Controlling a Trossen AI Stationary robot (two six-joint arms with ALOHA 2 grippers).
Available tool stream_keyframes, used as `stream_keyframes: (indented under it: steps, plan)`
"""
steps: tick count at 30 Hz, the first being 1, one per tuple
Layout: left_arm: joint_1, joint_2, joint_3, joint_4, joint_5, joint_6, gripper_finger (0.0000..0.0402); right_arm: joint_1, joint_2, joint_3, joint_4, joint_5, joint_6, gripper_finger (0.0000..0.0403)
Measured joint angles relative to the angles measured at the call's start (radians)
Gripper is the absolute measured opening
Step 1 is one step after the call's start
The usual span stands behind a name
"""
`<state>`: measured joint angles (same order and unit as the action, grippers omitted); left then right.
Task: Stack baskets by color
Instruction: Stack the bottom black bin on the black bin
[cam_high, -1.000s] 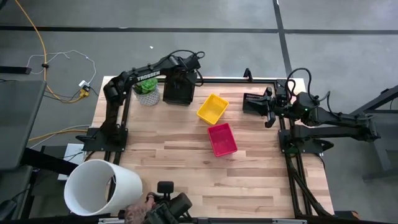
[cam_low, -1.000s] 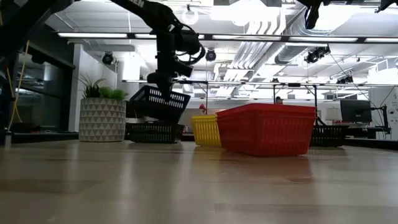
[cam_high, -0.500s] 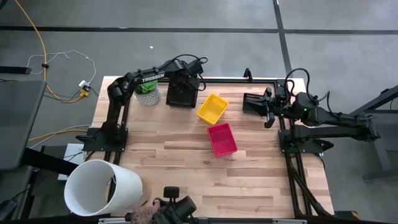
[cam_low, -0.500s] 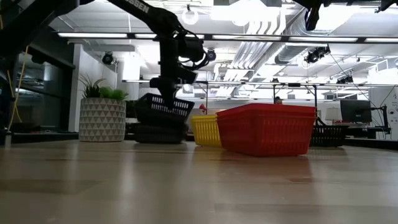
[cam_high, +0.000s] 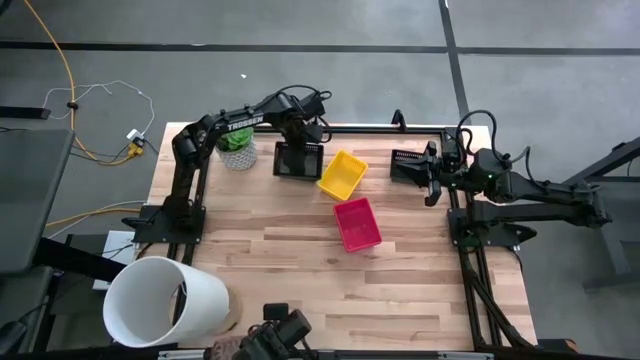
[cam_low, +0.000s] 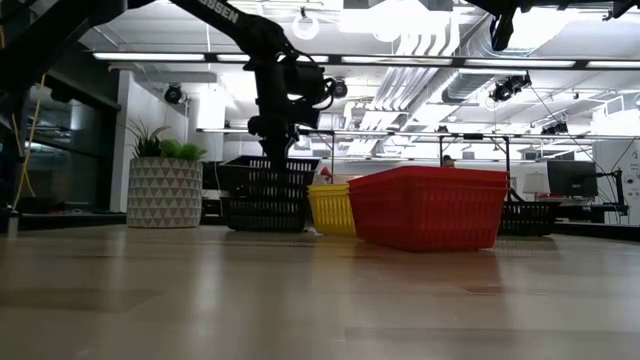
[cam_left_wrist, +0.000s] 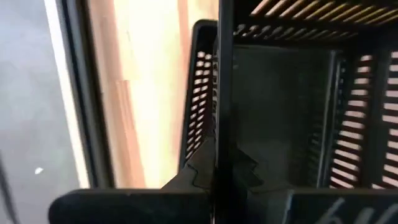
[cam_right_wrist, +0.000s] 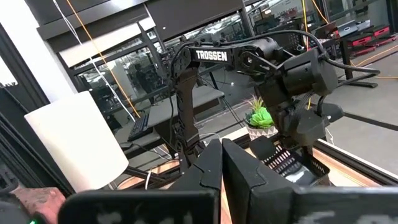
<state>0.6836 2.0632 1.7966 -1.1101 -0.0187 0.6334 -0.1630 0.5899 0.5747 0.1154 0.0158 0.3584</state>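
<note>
Black basket (cam_high: 299, 160) pinched by left gripper (cam_high: 300, 141), arm marked TROSSEN; right gripper (cam_high: 436, 178) closed, empty.

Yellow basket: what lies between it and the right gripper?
High view: bare wood, then a black basket beside the shut right gripper. The yellow basket sits left of that.

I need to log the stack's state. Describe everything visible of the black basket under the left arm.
The black basket is a small, shallow rectangular basket of slotted black plastic mesh. It sits level and upright, nested on another black basket at the table's far edge, between the potted plant and the yellow basket. The left gripper has its jaws shut on the basket's rim wall. Its inside looks empty.
</note>
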Motion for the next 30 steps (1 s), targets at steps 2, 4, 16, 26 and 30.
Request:
stream_keyframes:
  steps: [2,4,16,26,30]
  plan:
    - [0.006,0.0,0.0,0.0,0.01,0.006,0.0,0.0,0.0,0.0,0.0,0.0,0.0,0.0]
    - [0.01,0.0,0.0,0.0,0.012,0.025,0.0,0.0,0.0,0.0,0.0,0.0,0.0,0.0]
    - [0.002,0.023,0.0,0.022,-0.022,0.165,0.0,0.0,0.0,0.0,-0.003,0.0,0.006,0.0]
    - [0.003,0.027,0.0,0.043,-0.011,0.183,0.0001,0.0,0.0,0.0,-0.003,0.0,0.007,0.0]
    - [-0.004,0.027,0.0,0.058,-0.017,0.182,0.0018,0.0,0.0,0.0,-0.003,0.0,0.007,0.0]
